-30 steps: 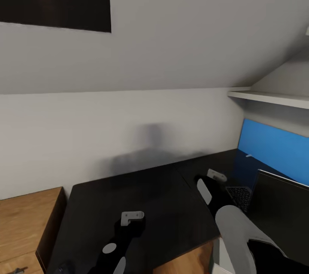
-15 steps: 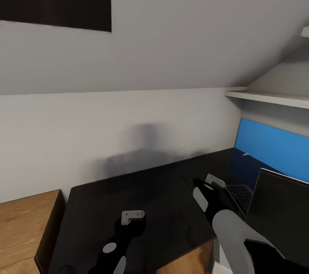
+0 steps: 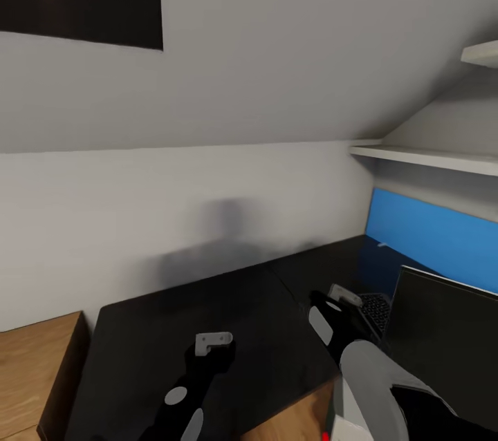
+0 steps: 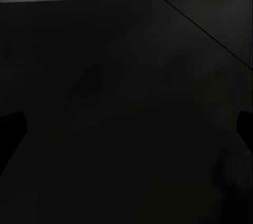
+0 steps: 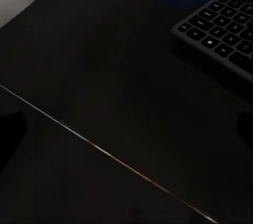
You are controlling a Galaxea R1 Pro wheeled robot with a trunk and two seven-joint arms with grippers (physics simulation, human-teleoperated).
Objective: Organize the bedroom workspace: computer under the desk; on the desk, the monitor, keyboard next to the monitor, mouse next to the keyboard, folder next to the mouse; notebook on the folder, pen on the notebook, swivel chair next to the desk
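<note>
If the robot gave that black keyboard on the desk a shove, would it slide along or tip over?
Probably slide. The keyboard lies flat and low on the desk, so there is little to tip. The matt top looks smooth, so it would likely glide, perhaps turning if pushed at one corner. It looks slim and stiff, so probably light to lift.

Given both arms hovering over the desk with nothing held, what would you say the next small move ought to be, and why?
Probably turn away from the desk to look for the chair with the folder. The keyboard and monitor already sit on the desk, and both the left end effector and right end effector hover empty.
</note>
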